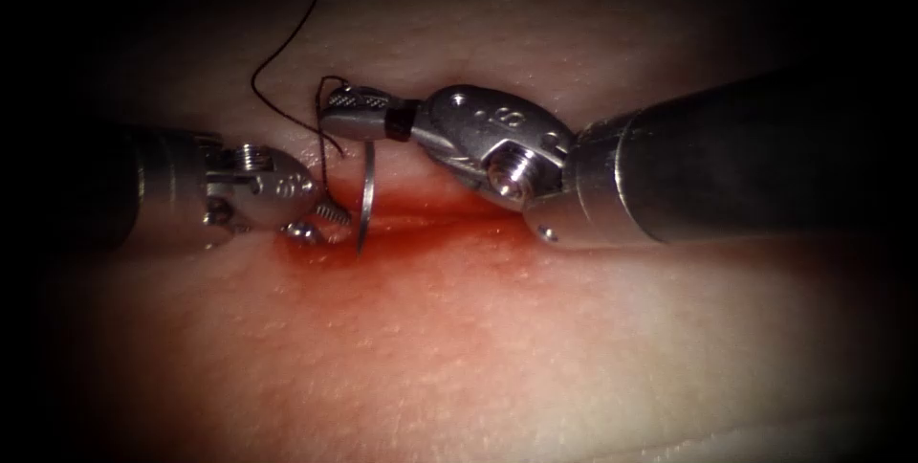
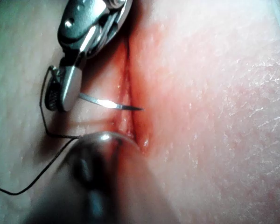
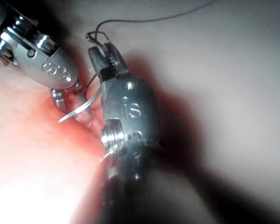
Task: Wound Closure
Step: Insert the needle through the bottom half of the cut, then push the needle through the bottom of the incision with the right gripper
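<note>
The right pincer grips the needle near its thread end, its point free just above the cut. The left pincer stands open, empty, beside the needle, on the tissue. The thread trails away.

The thread is cut off by the upper edge; the needle's swaged end is hidden between the right tool's jaws.

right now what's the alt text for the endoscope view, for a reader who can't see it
The right tool grips the curved needle near its thread end, the needle hanging with its tip at the reddened cut in the tissue. The left tool sits open at the cut's left end, holding nothing, and dark thread loops up from the needle.
</note>
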Action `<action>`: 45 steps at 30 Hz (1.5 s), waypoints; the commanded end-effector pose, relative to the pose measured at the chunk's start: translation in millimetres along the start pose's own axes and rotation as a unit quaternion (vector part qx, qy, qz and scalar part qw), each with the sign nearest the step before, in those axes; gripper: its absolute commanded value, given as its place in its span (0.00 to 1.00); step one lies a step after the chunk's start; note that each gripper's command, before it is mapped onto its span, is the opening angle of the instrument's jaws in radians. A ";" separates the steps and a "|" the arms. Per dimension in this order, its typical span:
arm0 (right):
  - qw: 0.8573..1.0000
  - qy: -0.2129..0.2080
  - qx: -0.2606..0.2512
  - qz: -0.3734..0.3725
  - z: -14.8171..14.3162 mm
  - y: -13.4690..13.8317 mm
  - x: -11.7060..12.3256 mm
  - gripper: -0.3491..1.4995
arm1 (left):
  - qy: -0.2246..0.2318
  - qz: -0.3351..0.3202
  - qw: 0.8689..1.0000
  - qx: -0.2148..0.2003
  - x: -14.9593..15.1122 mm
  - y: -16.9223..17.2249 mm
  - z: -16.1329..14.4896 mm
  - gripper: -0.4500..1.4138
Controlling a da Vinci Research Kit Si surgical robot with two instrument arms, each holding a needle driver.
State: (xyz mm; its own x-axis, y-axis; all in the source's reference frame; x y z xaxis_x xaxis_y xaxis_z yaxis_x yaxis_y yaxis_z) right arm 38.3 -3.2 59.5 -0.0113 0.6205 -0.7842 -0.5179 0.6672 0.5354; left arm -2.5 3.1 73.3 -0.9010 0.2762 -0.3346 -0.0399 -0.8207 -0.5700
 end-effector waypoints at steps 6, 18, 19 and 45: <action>0.999 0.004 -0.017 -0.036 1.9 -0.2 -2.1 0.00 | 0.000 0.000 1.000 0.000 0.0 -0.3 0.5 0.46; 0.997 0.010 -0.027 -0.078 2.4 0.2 -2.7 0.00 | 0.000 0.001 1.000 -0.001 -0.2 0.1 0.5 0.42; 0.996 0.009 -0.030 -0.081 2.6 0.4 -2.7 0.00 | 0.000 0.001 1.000 -0.001 -0.2 0.1 0.6 0.42; 0.996 0.008 -0.030 -0.078 2.8 -2.9 -5.6 0.00 | 0.061 -0.014 0.997 0.042 0.4 0.5 -3.3 0.40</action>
State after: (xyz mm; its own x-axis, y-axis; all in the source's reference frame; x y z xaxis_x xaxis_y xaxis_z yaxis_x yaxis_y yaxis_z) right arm 41.5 -7.4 62.8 0.0592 0.5064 -0.8603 -0.5671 0.7262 0.3885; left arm -0.8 4.5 69.3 -0.8369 0.3579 -0.4140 -0.1095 -0.8507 -0.5141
